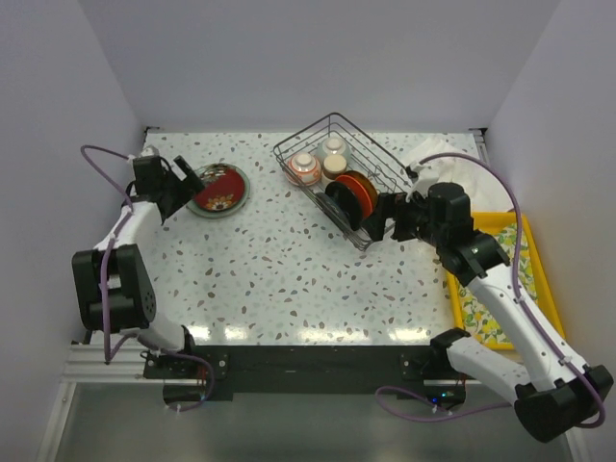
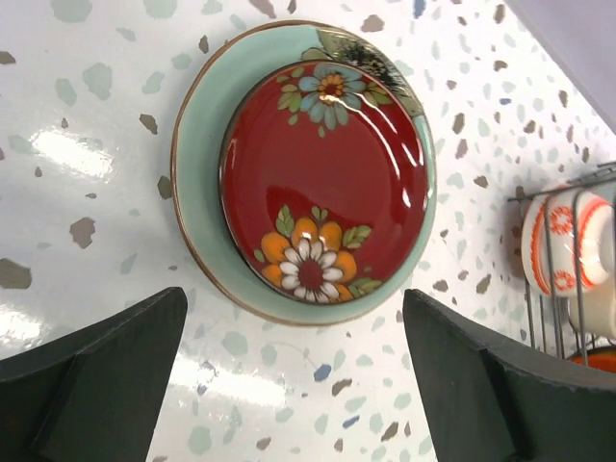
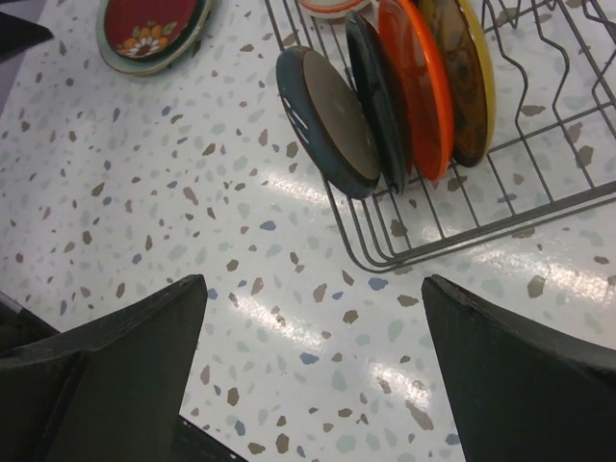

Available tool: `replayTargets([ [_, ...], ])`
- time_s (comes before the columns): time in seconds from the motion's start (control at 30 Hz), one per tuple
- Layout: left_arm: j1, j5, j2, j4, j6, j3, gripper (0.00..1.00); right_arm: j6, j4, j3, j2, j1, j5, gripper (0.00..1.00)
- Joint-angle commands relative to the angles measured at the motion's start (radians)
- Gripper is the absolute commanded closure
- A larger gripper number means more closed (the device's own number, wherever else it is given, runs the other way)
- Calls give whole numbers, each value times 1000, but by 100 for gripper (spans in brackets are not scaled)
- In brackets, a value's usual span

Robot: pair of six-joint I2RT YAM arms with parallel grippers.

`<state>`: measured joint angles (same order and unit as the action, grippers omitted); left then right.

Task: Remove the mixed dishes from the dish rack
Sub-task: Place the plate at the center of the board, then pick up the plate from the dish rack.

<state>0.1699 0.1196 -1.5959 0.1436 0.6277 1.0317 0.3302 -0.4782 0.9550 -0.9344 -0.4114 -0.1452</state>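
A red floral plate (image 2: 322, 188) lies stacked on a teal plate (image 2: 202, 188) on the table, also visible as the red floral plate (image 1: 218, 188) at the back left. My left gripper (image 2: 294, 308) hovers at the left edge of the stack, open and empty. The dark wire dish rack (image 1: 377, 166) holds several upright plates: a black plate (image 3: 332, 120), an orange-red plate (image 3: 414, 82) and a brown plate (image 3: 462, 72). Behind them sit a red-patterned bowl (image 1: 305, 168) and a cream cup (image 1: 334, 146). My right gripper (image 3: 313, 289) is open, just short of the rack's near corner.
A yellow tray (image 1: 500, 279) with a patterned cloth lies at the right edge, under my right arm. A white cloth (image 1: 460, 173) is bunched behind the tray. Walls close in the table at the back and both sides.
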Motion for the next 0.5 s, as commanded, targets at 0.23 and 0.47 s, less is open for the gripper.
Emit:
replayTargets([
  [0.23, -185, -12, 399, 115, -259, -130, 0, -157, 7, 185, -200, 20, 189, 3],
  [0.47, -274, 2, 704, 217, -339, -219, 0, -240, 94, 228, -319, 34, 271, 14],
])
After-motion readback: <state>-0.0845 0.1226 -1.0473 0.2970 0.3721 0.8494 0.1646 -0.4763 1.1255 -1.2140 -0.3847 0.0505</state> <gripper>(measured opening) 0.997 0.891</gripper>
